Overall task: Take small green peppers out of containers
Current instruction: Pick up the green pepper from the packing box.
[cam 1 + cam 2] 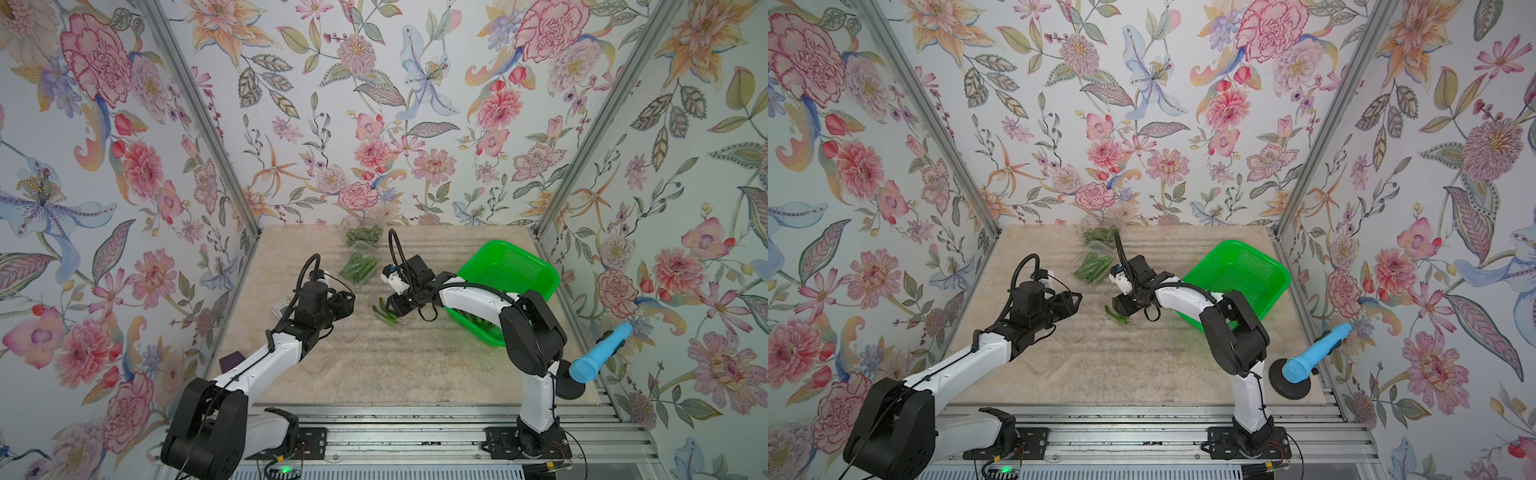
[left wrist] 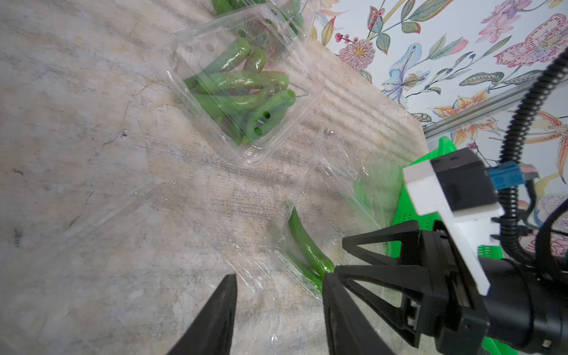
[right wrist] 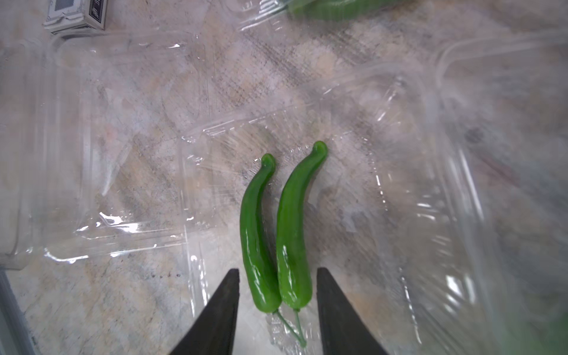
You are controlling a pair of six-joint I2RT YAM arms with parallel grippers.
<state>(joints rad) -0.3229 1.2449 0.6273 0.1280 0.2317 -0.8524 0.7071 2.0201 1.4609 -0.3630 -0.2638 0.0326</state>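
Two small green peppers (image 3: 258, 239) lie side by side in an open clear container (image 3: 430, 184) at mid-table (image 1: 386, 313). My right gripper (image 3: 278, 270) is open, one finger on either side of their stem ends, neither touching. Facing it from the left, my left gripper (image 2: 279, 276) is also open over the container's thin plastic edge, gripping nothing. Two more containers full of peppers stand behind, one (image 1: 358, 268) in front of the other (image 1: 365, 235). The nearer one (image 2: 242, 92) is closed.
A bright green basket (image 1: 511, 266) stands at the right, partly behind my right arm. A small printed box (image 3: 76, 15) and an empty clear container (image 3: 61, 123) lie to the left. A blue microphone (image 1: 598, 353) stands at the right edge.
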